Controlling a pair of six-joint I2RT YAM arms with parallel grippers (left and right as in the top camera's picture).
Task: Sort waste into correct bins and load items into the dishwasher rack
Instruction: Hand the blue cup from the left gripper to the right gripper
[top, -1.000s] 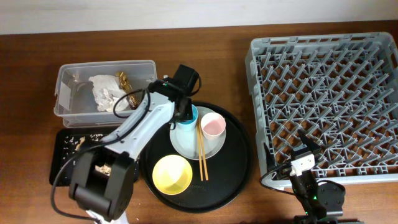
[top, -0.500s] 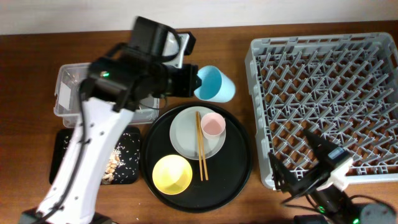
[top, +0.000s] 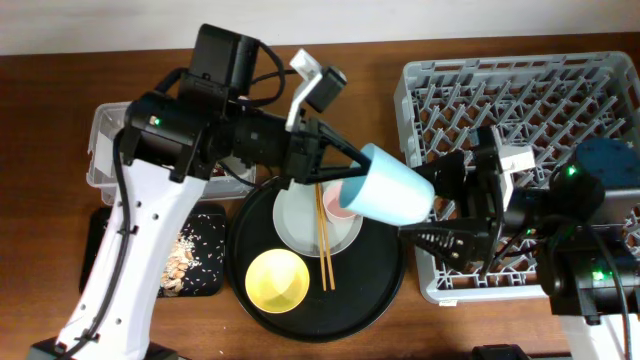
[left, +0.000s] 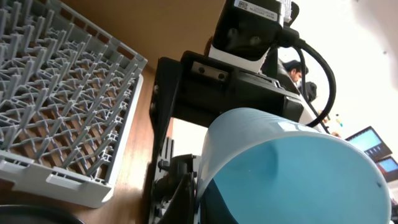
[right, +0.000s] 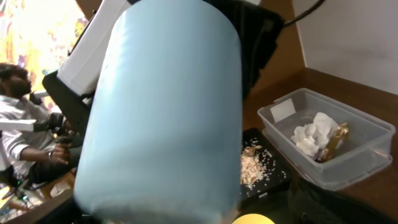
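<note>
My left gripper is shut on the rim of the light-blue cup and holds it tilted in the air above the round tray, between the two arms. The cup fills the left wrist view and the right wrist view. My right gripper is open, its fingers spread just right of the cup's base. The pink cup, chopsticks and grey-green plate lie below, the yellow bowl beside them. The grey rack stands at the right. Tissue and wrapper lie in the clear tub.
The round black tray holds the dishes. The shallow black tray at the left holds tan food scraps. The clear tub is mostly hidden under my left arm in the overhead view. The right arm reaches over the rack's front left corner.
My left arm has lifted the blue cup off the plate and carried it right. My right arm has risen and reached left toward the cup with open jaws.
</note>
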